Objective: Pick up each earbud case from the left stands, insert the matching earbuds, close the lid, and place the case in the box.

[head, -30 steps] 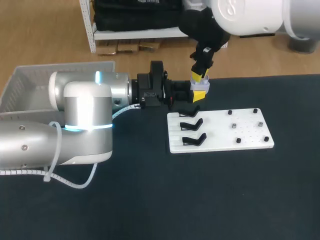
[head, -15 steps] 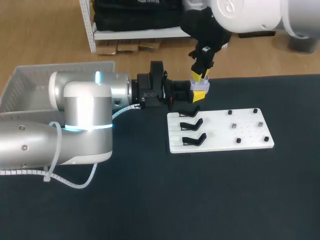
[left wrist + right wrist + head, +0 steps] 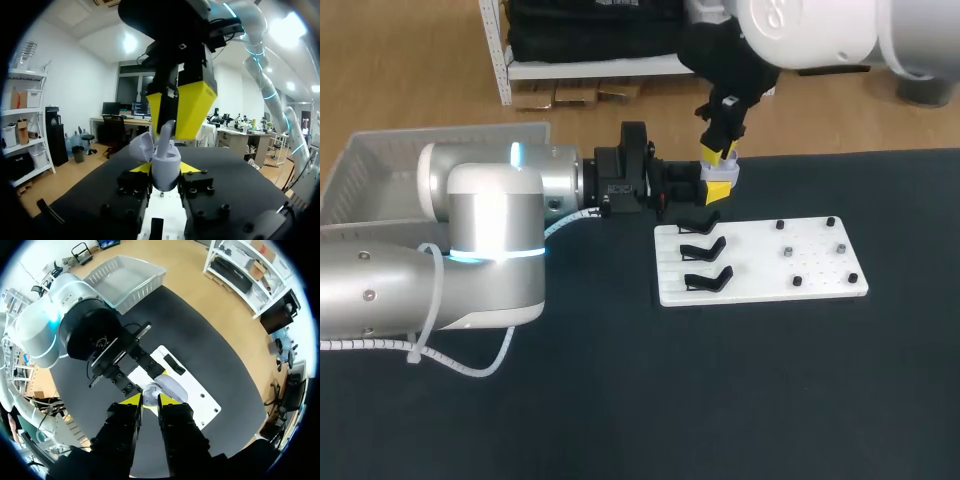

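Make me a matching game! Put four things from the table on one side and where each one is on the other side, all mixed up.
Things:
1. earbud case
2. black stands
3. basket
4. earbud

Places:
A. at the far left, all by itself
B. held in the left gripper, lid open
C. pinched in the right gripper, just above the case
D. on the white board

Pairs: 1-B, 2-D, 3-A, 4-C.
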